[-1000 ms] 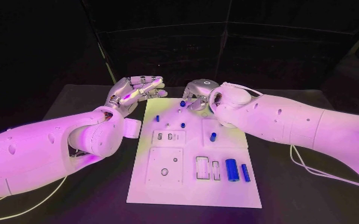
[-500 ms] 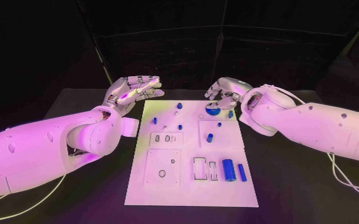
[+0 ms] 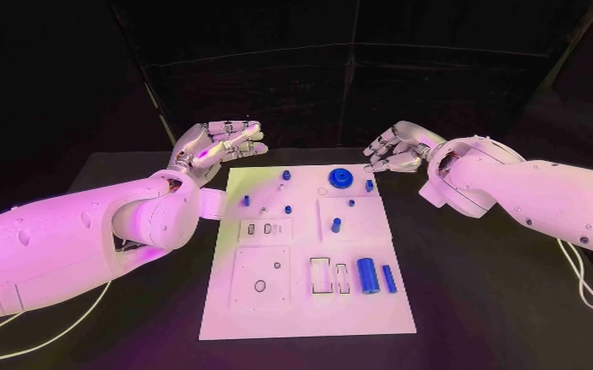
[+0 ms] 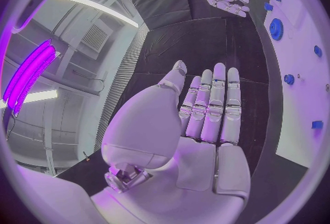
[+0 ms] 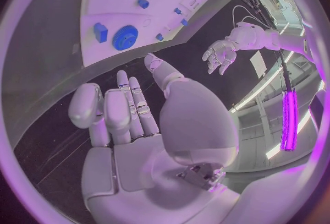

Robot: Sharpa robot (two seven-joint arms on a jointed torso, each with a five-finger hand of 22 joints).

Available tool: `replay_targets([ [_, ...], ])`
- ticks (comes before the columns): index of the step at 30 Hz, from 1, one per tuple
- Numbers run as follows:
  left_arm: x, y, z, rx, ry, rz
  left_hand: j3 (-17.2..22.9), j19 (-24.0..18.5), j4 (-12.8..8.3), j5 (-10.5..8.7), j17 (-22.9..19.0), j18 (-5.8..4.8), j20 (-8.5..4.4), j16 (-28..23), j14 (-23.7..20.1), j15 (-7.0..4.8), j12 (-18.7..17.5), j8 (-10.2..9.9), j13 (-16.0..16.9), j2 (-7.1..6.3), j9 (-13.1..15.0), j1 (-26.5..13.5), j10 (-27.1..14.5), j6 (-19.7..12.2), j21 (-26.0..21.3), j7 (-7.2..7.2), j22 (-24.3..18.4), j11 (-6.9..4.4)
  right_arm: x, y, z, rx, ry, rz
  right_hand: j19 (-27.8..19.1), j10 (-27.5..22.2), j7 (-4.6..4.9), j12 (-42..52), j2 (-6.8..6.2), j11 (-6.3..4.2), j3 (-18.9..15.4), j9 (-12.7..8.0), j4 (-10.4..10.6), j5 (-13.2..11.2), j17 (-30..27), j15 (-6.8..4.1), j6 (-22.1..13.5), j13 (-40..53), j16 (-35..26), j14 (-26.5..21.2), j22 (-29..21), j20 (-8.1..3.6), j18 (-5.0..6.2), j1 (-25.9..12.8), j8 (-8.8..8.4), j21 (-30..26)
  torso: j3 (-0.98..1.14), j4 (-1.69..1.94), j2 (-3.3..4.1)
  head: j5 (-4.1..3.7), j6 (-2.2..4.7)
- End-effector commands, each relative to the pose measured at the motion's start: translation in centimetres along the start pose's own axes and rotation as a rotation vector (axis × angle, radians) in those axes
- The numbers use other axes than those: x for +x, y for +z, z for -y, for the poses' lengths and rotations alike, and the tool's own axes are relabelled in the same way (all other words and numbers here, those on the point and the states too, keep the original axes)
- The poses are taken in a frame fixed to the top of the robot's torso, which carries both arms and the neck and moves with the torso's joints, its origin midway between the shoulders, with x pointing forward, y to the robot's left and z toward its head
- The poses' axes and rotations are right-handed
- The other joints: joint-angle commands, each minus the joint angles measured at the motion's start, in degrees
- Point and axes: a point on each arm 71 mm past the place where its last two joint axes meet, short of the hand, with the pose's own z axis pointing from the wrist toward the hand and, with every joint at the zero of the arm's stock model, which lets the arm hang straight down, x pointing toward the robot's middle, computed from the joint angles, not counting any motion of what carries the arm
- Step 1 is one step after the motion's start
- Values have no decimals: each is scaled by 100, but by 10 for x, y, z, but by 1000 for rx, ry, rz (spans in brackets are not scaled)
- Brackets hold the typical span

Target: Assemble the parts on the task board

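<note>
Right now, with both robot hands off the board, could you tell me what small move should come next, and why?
Probably bring the right robot hand down over the large blue cylinder lying loose at the task board's near end. Both the right and the left robot hand are empty and beside the board's far end, while the blue disc already sits there.

Both arms are white, smooth, rounded shells with small round recesses in the casing. The left hand and right hand are silver, segmented metal with pale fingertip pads. A thin white cable trails from the right arm onto the table.
</note>
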Motion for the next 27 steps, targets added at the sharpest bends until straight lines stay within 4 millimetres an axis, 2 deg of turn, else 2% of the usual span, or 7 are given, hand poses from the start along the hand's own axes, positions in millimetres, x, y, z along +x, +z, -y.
replay_targets([
  [1, 1, 1, 1, 9, -12, -14, -5, 45, -36, 22, 7, 80, 11, -23, -4, 30, -32, -33, -7, 11, -5, 22, 16, 27, -34, 30, -9, 4, 2, 5, -7, -46, -197, -2, 40, -29, 1, 39, -2, 1, -45, 9, 7, -7, 27, 12, 33, 6, 38, 57, 25, 2, -109, 54, 20, 32, 6, -6, -3, -5, -30],
  [7, 2, 3, 0, 7, -13, -17, -5, 45, -36, 22, 7, 80, 11, -23, -4, 30, -32, -33, -7, 11, -5, 22, 16, 27, -34, 30, -9, 4, 9, 16, -15, -46, -283, -11, 51, -53, -12, 62, -11, -4, -91, 5, 17, -23, 43, 11, 9, 5, 59, 59, 43, 3, -112, 77, 13, 43, -7, -4, -5, -18, -55],
  [14, 5, 5, -2, 5, -16, -24, -5, 45, -36, 22, 7, 80, 11, -23, -4, 30, -32, -33, -7, 11, -5, 22, 16, 27, -34, 30, -9, 4, 19, 28, -23, -31, -316, -57, 57, -101, -41, 97, -3, -19, -165, -9, 52, -35, 59, 1, -79, 2, 84, 59, 52, -3, -113, 103, -19, 52, -2, 9, 6, -27, -72],
  [18, 5, 5, -2, 4, -16, -25, -6, 47, -37, 22, 8, 81, 12, -26, -1, 30, -36, -36, -7, 10, -5, 20, 19, 29, -37, 28, -11, 4, 24, 32, -26, -26, -328, -84, 59, -106, -44, 99, -1, -20, -170, -9, 54, -35, 73, 1, -83, 2, 92, 61, 55, -4, -113, 107, -19, 53, -9, -2, -5, -19, -78],
  [27, 6, 6, -2, 2, -17, -28, -6, 48, -37, 22, 9, 81, 12, -27, -1, 30, -37, -37, -7, 10, -5, 19, 20, 29, -37, 27, -12, 3, 34, 38, -31, -29, -354, -126, 61, -116, -51, 108, 7, -24, -182, -8, 60, -44, 75, -2, -86, 2, 97, 61, 58, -6, -114, 116, -16, 56, 0, -4, -5, -22, -88],
])
